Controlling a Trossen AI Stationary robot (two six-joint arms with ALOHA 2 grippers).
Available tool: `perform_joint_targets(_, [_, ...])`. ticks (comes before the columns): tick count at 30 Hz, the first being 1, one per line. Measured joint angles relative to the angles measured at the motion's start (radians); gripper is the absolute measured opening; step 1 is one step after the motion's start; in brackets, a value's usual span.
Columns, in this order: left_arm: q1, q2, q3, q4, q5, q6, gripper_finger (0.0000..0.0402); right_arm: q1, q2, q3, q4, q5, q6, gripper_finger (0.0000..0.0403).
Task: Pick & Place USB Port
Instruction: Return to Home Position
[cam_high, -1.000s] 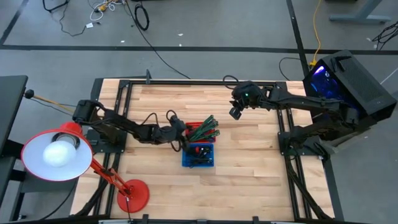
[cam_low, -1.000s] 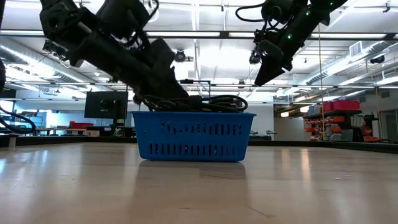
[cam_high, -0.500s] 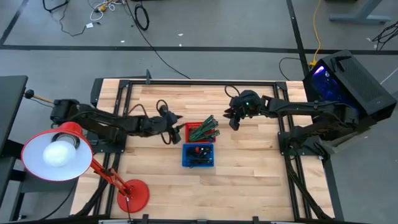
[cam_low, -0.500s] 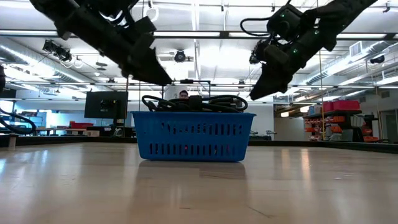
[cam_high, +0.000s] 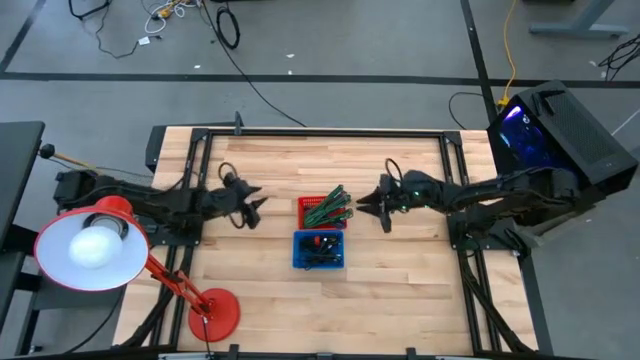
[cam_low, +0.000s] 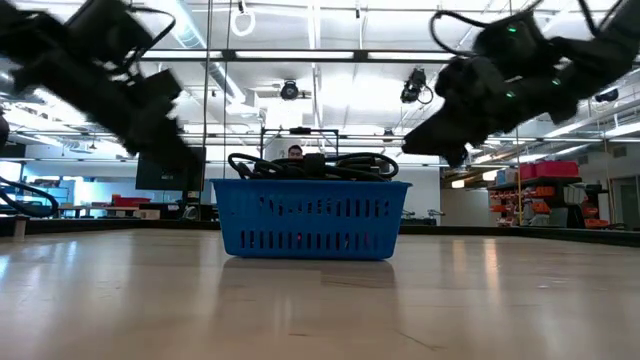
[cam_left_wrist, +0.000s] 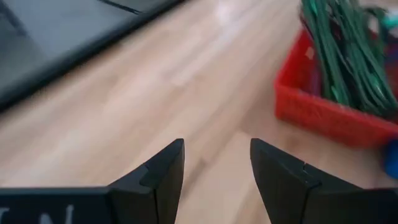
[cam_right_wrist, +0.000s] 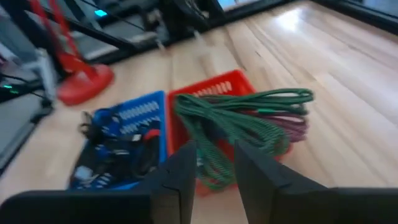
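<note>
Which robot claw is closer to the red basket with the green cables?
The right gripper. It hovers just off the right side of the red plastic basket holding green cables. The left gripper hangs farther off on the basket's left side.

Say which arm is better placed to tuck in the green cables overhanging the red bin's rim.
Right, likely. The right end effector, open, hovers beside the red bin on the side where the green cables overhang. The left end effector, also open, is farther off, opposite.
</note>
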Motion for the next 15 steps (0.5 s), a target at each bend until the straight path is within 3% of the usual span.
perform_joint_targets(5, [-0.023,-0.113,-0.152,0.122,0.088,-0.04,0.0188,0.058,0.0,-0.142,0.309,-0.002,0.03,0.0111])
perform_joint_targets(9, [-0.054,-0.166,-0.242,0.232,0.12,0.05,0.0188,0.115,0.0,-0.232,0.496,0.006,0.032,0.0111])
perform_joint_targets(15, [-0.062,-0.182,-0.242,0.234,0.084,0.079,0.0188,0.183,0.0,-0.297,0.543,0.116,0.105,0.0111])
